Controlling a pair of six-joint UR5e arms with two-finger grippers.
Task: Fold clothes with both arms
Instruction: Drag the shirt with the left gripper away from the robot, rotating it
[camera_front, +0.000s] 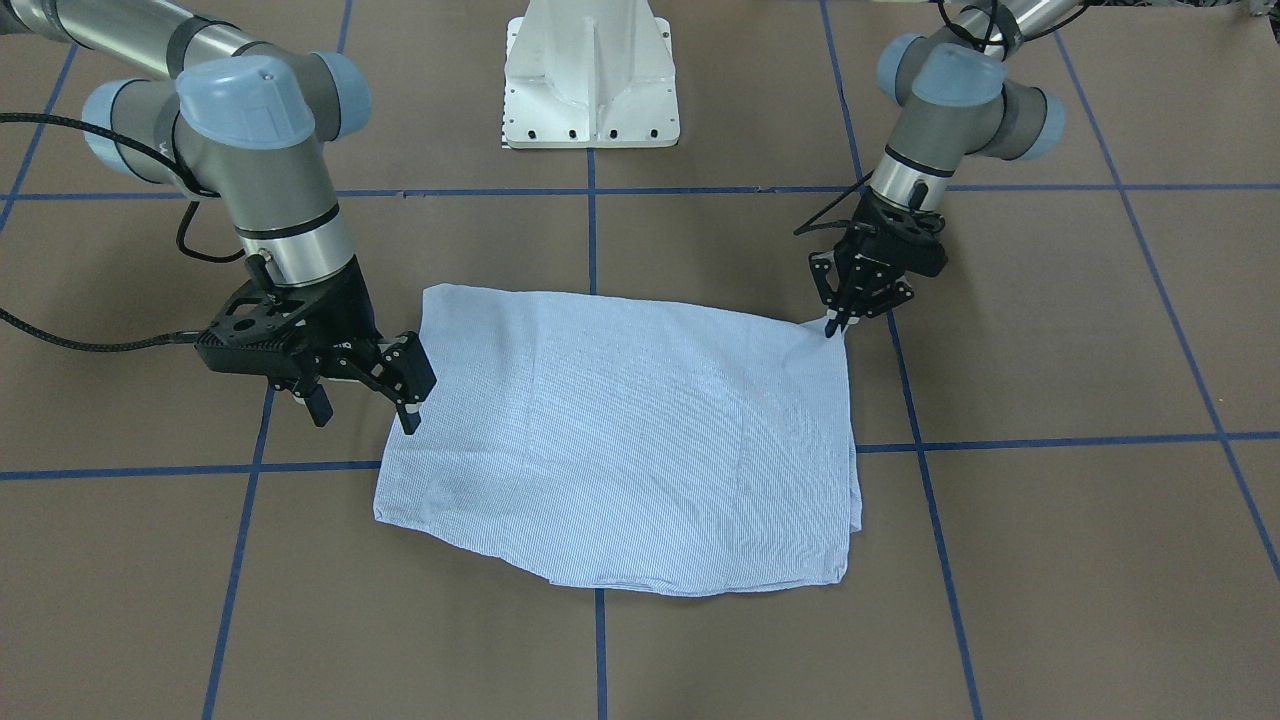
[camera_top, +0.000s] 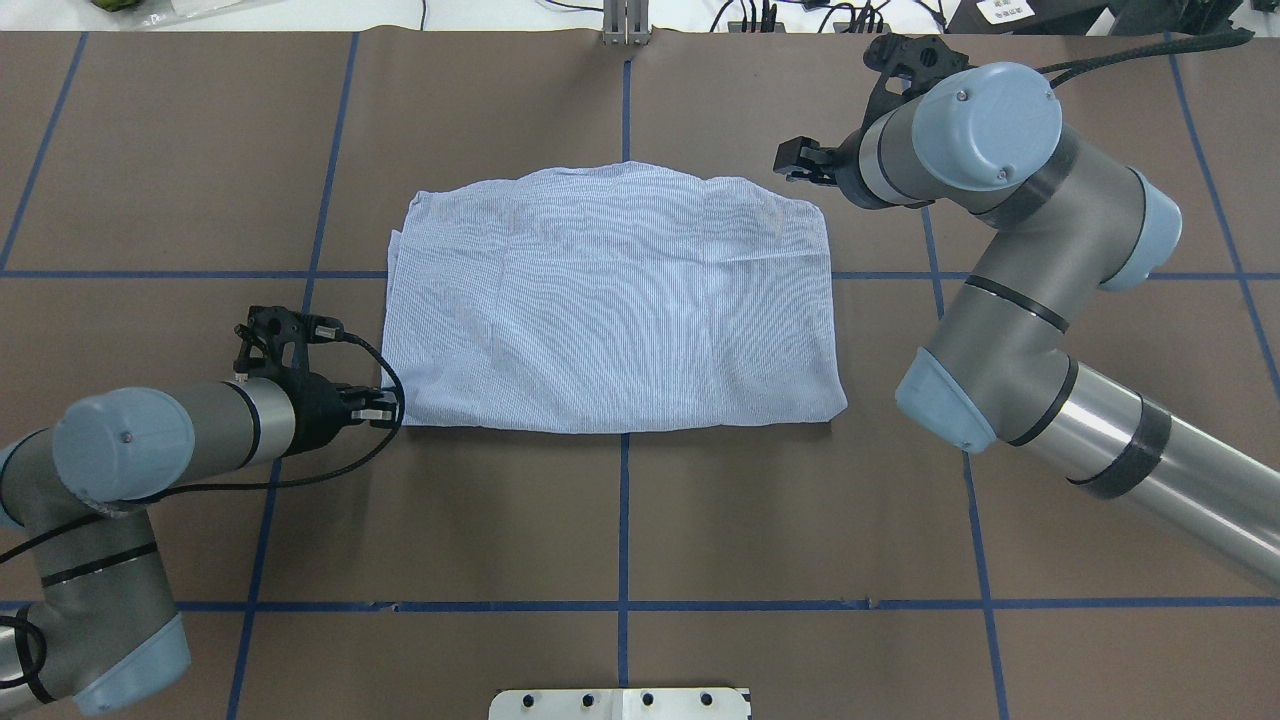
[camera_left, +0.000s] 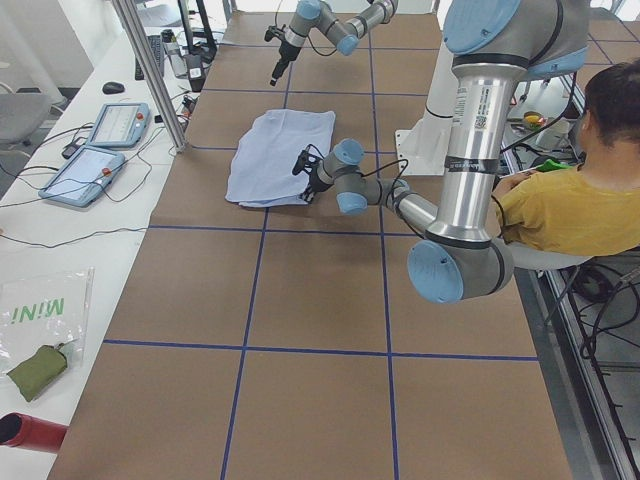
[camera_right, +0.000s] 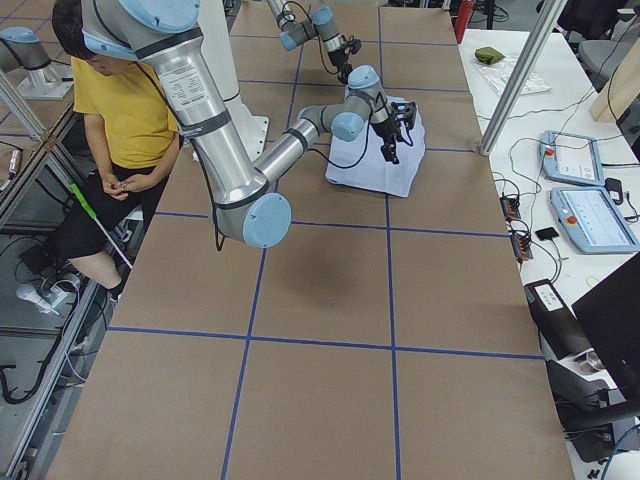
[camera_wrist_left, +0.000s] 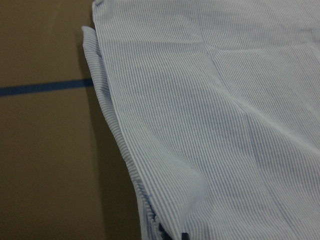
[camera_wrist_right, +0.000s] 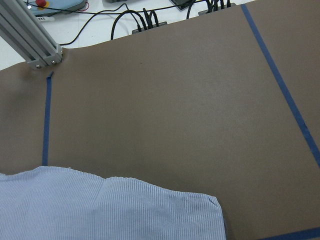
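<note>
The clothes are one light blue-and-white striped shirt (camera_front: 620, 440) (camera_top: 610, 310), folded into a flat rectangle on the brown table. My left gripper (camera_front: 833, 325) (camera_top: 385, 408) is shut on the shirt's corner nearest the robot on its left side and lifts it slightly. In the left wrist view the shirt (camera_wrist_left: 210, 125) fills the right of the frame, its layered edge bulging up toward the dark fingertips (camera_wrist_left: 170, 232). My right gripper (camera_front: 365, 408) (camera_top: 800, 163) hangs open, holding nothing, just off the far right corner of the shirt. The right wrist view shows mostly table, with the shirt's edge (camera_wrist_right: 110, 210) at the bottom.
The white pedestal base (camera_front: 590, 80) (camera_top: 620, 703) stands behind the shirt. Blue tape lines (camera_top: 625, 520) grid the table. An aluminium post (camera_wrist_right: 30, 37) and cables sit at the far edge. A seated person (camera_left: 570, 200) is beside the robot; tablets (camera_left: 100, 150) lie on a side bench.
</note>
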